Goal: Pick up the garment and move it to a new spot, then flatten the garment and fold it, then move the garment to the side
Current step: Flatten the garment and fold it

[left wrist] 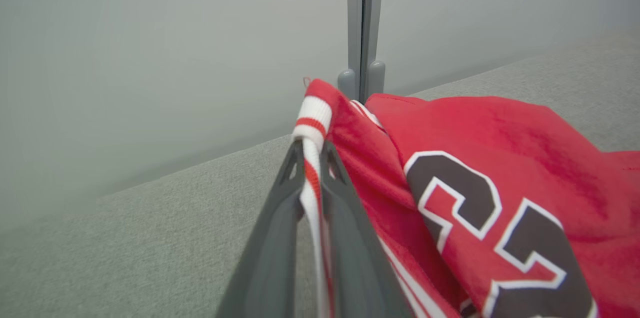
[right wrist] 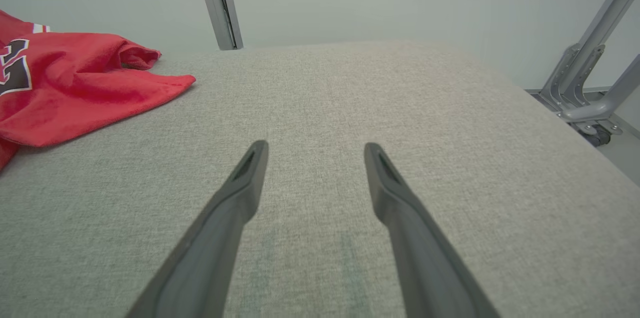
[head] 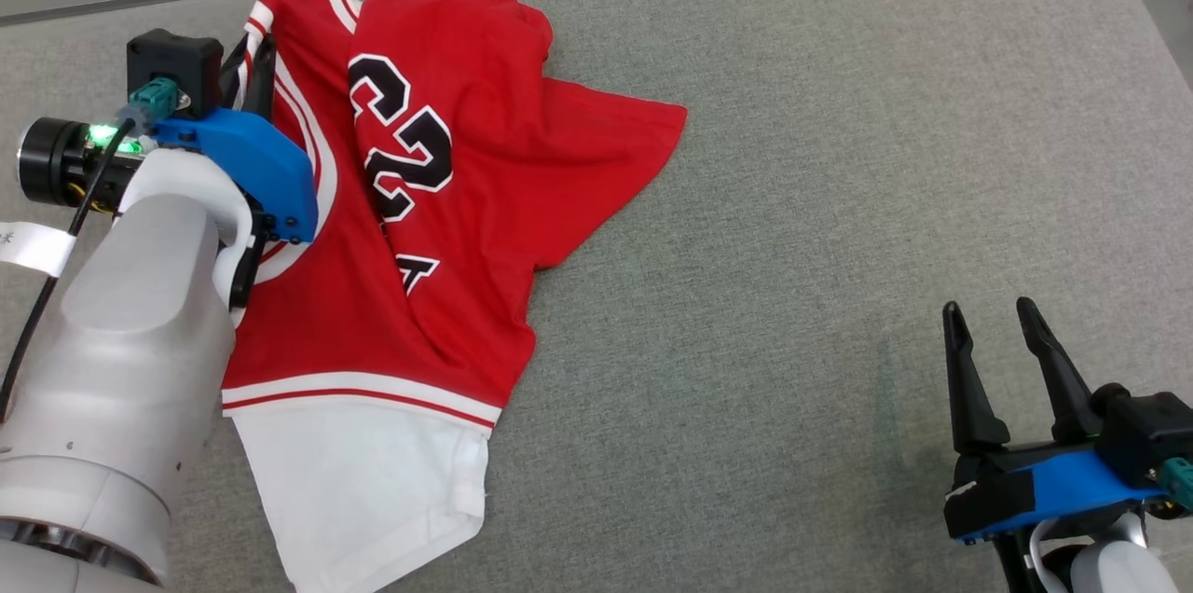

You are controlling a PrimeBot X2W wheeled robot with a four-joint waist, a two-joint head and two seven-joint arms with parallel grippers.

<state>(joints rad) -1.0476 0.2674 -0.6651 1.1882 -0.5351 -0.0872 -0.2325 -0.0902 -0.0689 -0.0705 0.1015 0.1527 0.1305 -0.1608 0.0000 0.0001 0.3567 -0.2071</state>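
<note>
A red garment [head: 438,201] (a jersey with black numerals and a white panel at its lower end) lies crumpled across the left half of the head view on a grey fabric surface [head: 839,201]. The left gripper [left wrist: 312,150], its pale forearm rising from the lower left of the frame and angled toward the upper right, is clamped narrow on the garment's striped white-and-red edge. At lower right, the right gripper [head: 993,318] points up the frame with jaws spread wide, holding nothing, well apart from the cloth.
</note>
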